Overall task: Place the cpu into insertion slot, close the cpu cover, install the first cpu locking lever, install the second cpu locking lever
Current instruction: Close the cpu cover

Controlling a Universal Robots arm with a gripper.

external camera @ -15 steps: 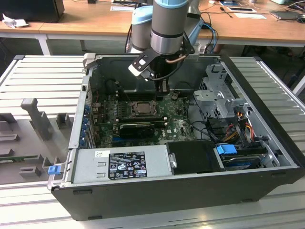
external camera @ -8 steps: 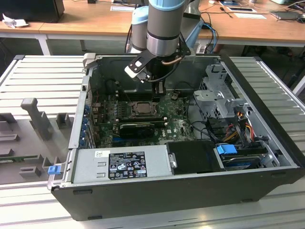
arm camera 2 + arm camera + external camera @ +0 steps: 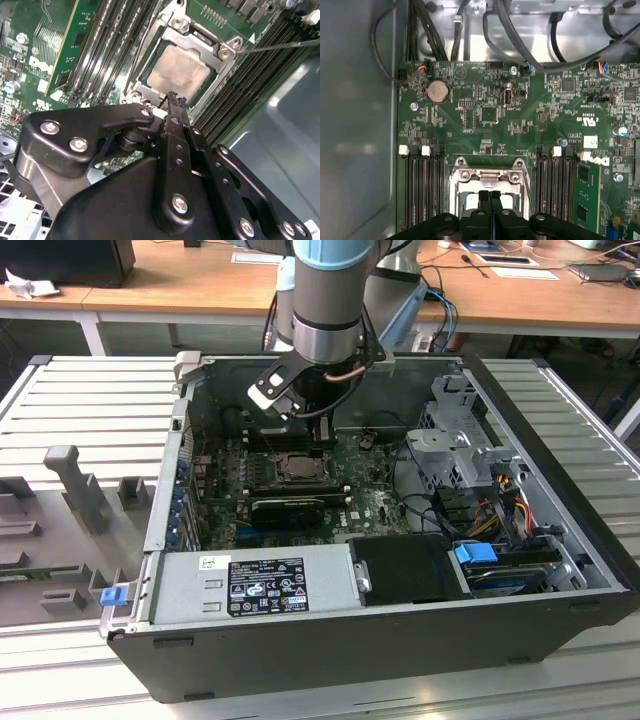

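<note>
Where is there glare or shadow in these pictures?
In the second wrist view the cpu top shines pale with glare; in the first wrist view the case wall carries soft bright patches; in the exterior view the insertion slot sits dim beneath the arm.

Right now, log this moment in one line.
cpu: in insertion slot | cpu cover: down over cpu | gripper: shut, empty, close to cover edge

A robotics laboratory is indicated: an opened computer case (image 3: 380, 650) is set on a ribbed metal workbench (image 3: 100, 400) beneath a robot arm (image 3: 325, 310), and wooden desks (image 3: 180, 285) bearing papers (image 3: 525, 272) are seen behind.
</note>
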